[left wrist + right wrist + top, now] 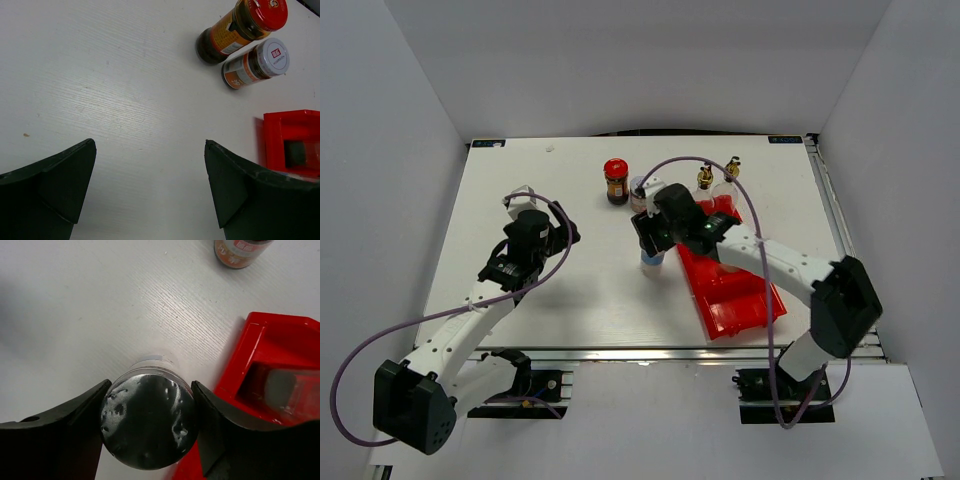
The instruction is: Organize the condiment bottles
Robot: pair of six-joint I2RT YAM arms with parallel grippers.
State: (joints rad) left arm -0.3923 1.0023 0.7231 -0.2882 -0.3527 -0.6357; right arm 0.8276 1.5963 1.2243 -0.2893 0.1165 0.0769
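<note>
Right gripper (150, 395) clamped on the sides of the silver-topped shaker (147, 435), which is held up off the desk (100, 75) just beside the red bin (260, 335). Probably a grip for lifting it in. Left gripper (150, 165) has its fingers apart and holds nothing, well clear of the bin.

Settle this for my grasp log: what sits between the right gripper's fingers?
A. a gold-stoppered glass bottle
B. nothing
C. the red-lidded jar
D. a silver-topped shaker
D: in the right wrist view the right gripper has its fingers pressed against both sides of the silver-topped shaker, which is held up off the desk beside the red bin.
</note>
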